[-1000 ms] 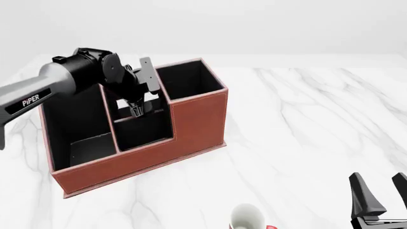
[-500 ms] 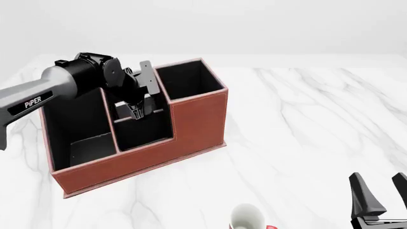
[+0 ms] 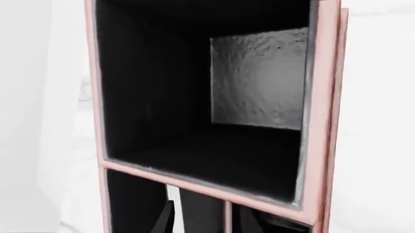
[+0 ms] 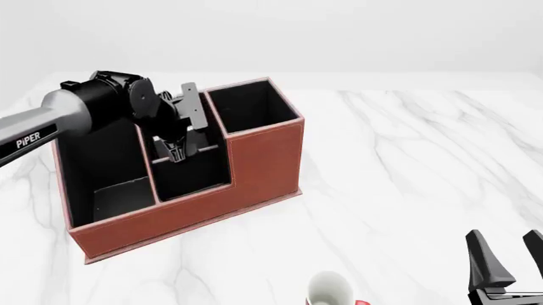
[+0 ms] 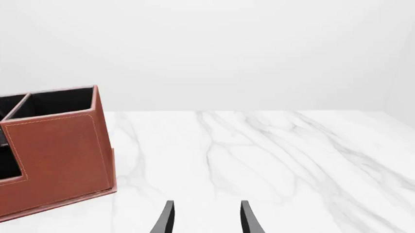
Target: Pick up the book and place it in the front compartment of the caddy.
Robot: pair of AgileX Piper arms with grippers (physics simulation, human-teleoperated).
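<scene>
L gripper (image 4: 177, 154) over caddy (image 4: 254, 165) pockets — grip state unclear, R gripper (image 4: 509, 267) fingers spread, idle

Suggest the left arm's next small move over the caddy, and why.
Probably ease the left gripper a little lower into the front compartment before any release. It hangs at that pocket's back rim, not down inside. The left wrist view shows a dark slab between the fingers, likely the book, though I can't confirm the grip. The caddy walls are close, so go straight down.
</scene>
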